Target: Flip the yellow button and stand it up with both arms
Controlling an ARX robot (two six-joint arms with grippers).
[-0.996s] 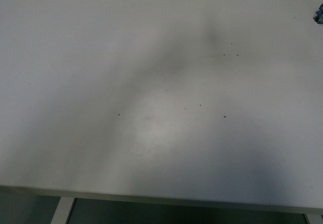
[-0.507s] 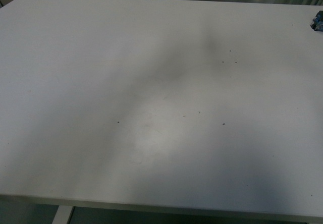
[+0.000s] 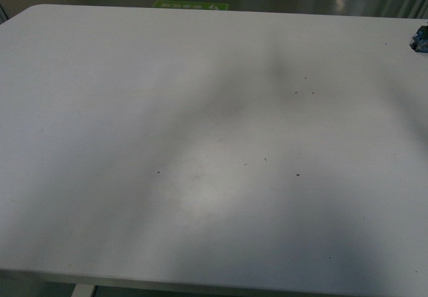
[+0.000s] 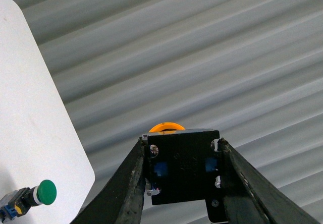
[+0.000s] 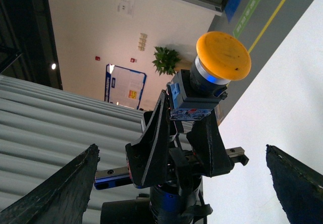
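Left wrist view: a green button (image 4: 44, 192) lies near the corner of the table (image 4: 30, 108). The left gripper (image 4: 181, 144) is closed on the black block of the yellow button (image 4: 182, 173), up in the air. The right gripper (image 5: 181, 151) has its jaws wide apart, empty. In front view, a bluish-black block (image 3: 421, 37) sits at the table's right edge.

From the left wrist you see only a sliver of the yellow button (image 4: 184, 169)'s cap; its black block hides the rest. The green button (image 4: 39, 193) runs off the picture's edge. In the front view, a bluish thing (image 3: 420, 38) at the table (image 3: 200, 110)'s right edge is cropped and too small to name.
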